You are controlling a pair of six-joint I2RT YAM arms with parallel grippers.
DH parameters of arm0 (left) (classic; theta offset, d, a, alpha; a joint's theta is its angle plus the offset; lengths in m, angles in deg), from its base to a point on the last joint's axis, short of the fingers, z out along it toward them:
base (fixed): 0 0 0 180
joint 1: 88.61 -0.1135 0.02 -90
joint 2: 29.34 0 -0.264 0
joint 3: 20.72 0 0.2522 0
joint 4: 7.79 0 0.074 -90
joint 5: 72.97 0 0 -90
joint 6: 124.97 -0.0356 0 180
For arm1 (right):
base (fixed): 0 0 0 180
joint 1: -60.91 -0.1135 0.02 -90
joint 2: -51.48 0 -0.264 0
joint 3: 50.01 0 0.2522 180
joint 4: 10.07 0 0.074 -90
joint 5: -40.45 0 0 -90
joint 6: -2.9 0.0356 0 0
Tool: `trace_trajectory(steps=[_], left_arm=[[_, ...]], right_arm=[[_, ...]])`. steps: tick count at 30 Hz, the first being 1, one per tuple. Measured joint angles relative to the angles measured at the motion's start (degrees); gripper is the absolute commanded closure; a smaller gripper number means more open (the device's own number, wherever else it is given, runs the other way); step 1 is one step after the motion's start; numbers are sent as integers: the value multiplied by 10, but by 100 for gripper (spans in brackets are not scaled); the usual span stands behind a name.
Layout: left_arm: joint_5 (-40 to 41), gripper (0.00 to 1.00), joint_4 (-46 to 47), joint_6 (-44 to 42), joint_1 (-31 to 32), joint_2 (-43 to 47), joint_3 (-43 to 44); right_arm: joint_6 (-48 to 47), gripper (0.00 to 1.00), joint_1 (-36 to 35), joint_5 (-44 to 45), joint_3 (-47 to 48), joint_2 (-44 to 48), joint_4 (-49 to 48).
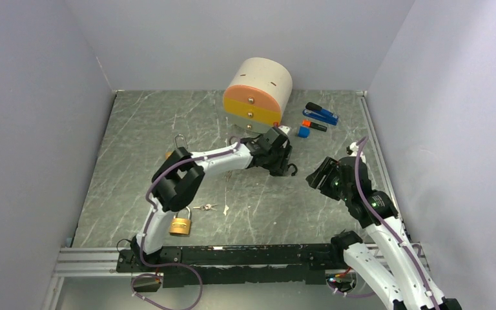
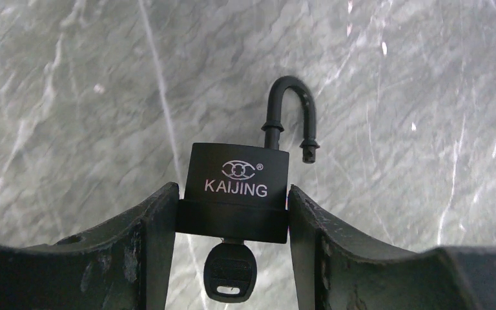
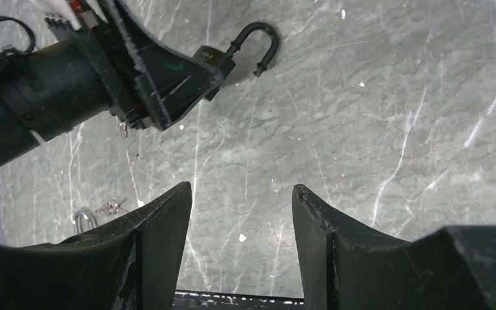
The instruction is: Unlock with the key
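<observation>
Left gripper (image 2: 232,197) clamps the black padlock (image 2: 236,177) mid-table, key (image 2: 230,278) in its base, shackle (image 2: 292,106) standing open, right gripper (image 3: 242,194) spread empty nearby: unlock looks done, so next comes a gentle set-down.

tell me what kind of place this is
Likely a robot lab test cell: plain grey walls box in a marble-patterned table, with props like a brass padlock and a black padlock.

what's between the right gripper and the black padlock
Only bare table: the right wrist view shows nothing but marble between the open right gripper and the black padlock.
</observation>
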Motion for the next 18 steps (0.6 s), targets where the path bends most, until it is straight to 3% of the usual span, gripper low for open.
trace_trajectory(steps=[5,13,18], left_arm=[[41,95,17,16,14,-67,57],[84,46,36,50,19,-126,130],[81,23,40,60,17,-136,141]], right_arm=[[3,39,0,11,0,0,13],[6,39,0,25,0,4,31],[6,38,0,25,0,4,32]])
